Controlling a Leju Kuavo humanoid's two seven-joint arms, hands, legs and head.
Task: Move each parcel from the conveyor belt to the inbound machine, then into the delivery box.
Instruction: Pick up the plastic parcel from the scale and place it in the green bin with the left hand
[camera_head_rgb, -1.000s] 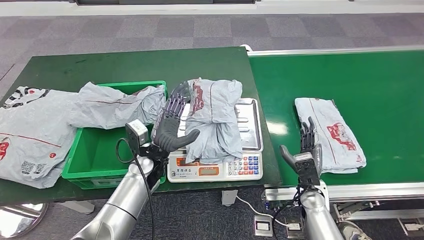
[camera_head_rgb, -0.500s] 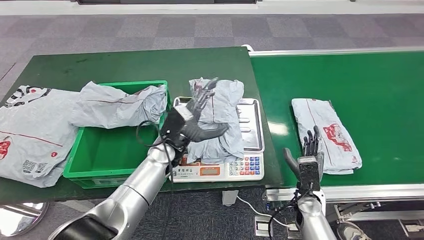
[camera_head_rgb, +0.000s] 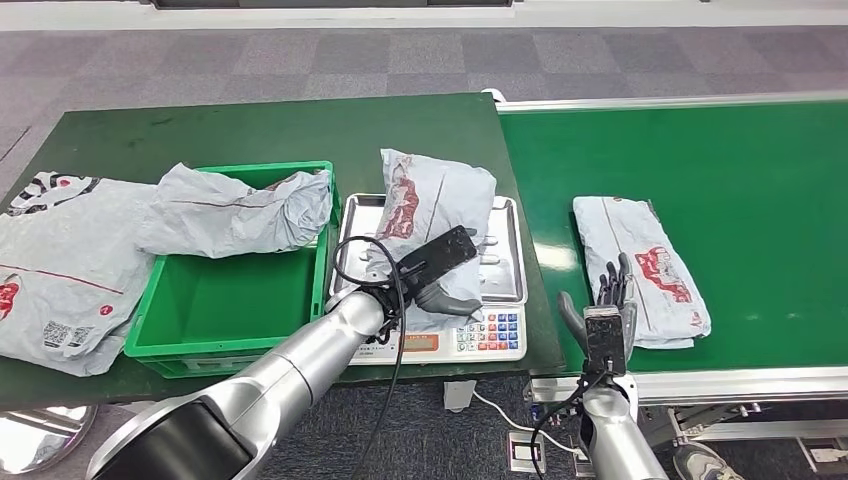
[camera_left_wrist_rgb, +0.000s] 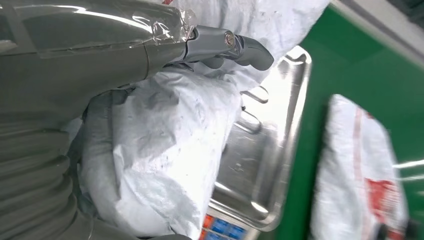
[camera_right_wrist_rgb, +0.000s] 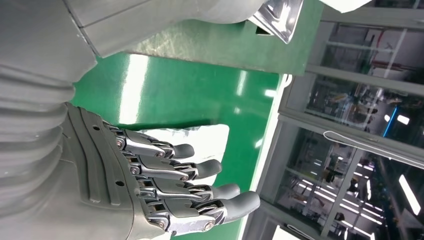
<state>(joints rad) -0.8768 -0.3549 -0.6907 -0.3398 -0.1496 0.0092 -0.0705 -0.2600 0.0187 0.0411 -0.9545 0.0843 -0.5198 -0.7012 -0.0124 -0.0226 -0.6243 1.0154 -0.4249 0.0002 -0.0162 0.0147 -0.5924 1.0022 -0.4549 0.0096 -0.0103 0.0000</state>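
A grey parcel (camera_head_rgb: 435, 200) with red print lies on the steel tray (camera_head_rgb: 505, 250) of the inbound scale (camera_head_rgb: 440, 338). My left hand (camera_head_rgb: 440, 280) is at the parcel's near end. In the left wrist view its fingers lie over the parcel (camera_left_wrist_rgb: 165, 150), which bulges into the palm. A second grey parcel (camera_head_rgb: 640, 265) lies on the green conveyor belt (camera_head_rgb: 700, 150). My right hand (camera_head_rgb: 605, 320) stands upright at the belt's near edge, just left of that parcel, holding nothing, with its fingers (camera_right_wrist_rgb: 200, 170) straight and slightly apart.
A green delivery box (camera_head_rgb: 230, 300) stands left of the scale, with a crumpled grey parcel (camera_head_rgb: 235, 210) draped over its far rim. A large flat parcel (camera_head_rgb: 60, 270) lies on the table at the far left. The second parcel (camera_left_wrist_rgb: 360, 165) is beside the tray (camera_left_wrist_rgb: 265, 150).
My left hand swung from the parcel's left side, across its top, to its near end. The scale parcel flattened and shows its red print. The belt parcel drifted left.
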